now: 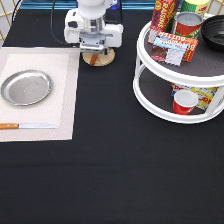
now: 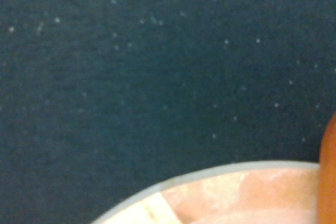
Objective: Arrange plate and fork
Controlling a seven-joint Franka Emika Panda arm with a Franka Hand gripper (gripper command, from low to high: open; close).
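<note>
Hand (image 1: 95, 50) over round wooden coaster (image 1: 100, 58).

The plate (image 1: 26, 87) is lying on the placemat (image 1: 65, 100) at the exterior view's left, with the knife (image 1: 25, 126) lying just below it. The gripper (image 1: 95, 47) is sitting over the coaster (image 1: 100, 59) at the top, and the two-tier turntable (image 1: 150, 95) is standing at the right.
</note>
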